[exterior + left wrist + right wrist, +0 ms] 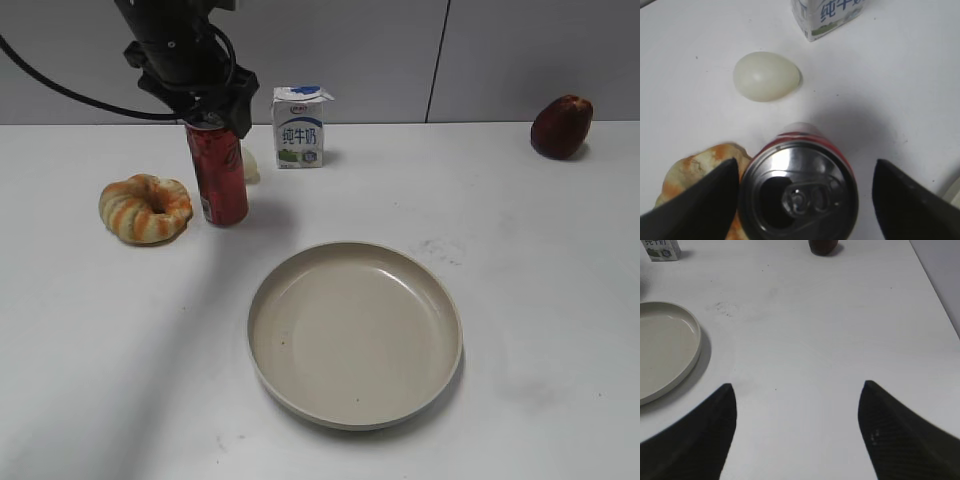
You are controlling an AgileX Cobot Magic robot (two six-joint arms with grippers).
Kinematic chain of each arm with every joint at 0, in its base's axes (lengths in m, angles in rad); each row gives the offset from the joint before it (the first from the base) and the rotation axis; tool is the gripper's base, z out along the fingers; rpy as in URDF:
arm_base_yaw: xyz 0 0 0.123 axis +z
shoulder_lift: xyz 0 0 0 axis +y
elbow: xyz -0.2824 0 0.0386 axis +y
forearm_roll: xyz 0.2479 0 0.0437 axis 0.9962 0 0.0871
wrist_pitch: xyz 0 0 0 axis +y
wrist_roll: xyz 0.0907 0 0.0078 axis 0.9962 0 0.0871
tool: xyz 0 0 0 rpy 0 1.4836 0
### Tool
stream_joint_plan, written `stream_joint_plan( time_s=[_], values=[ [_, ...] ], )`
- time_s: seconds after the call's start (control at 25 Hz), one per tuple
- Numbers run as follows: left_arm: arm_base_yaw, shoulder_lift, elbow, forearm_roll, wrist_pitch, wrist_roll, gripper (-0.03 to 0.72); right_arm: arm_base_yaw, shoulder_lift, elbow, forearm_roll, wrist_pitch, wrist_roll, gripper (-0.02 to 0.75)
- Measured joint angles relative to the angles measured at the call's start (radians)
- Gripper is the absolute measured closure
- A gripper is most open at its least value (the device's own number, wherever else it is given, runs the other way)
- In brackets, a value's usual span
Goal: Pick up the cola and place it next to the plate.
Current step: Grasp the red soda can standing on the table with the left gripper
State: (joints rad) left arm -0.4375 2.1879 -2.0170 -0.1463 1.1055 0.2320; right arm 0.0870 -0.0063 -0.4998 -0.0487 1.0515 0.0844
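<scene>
Red cola (217,178) stands beside the bread (145,208); left gripper (802,200) straddles it (fingers apart, one touching).

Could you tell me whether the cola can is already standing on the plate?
No, the cola stands on the table beside the ring-shaped bread, apart from the empty plate.

Milk carton (827,17) cropped by top edge, bread (695,175) partly behind left claw (805,200) (fingertips in frame)
</scene>
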Motion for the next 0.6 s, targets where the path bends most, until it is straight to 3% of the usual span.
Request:
stream_joint_plan(
  time_s=[0.6],
  values=[
    [0.000,0.059,-0.001,0.001,0.002,0.000,0.132,0.000,0.000,0.000,0.000,0.000,0.000,0.167]
  ],
)
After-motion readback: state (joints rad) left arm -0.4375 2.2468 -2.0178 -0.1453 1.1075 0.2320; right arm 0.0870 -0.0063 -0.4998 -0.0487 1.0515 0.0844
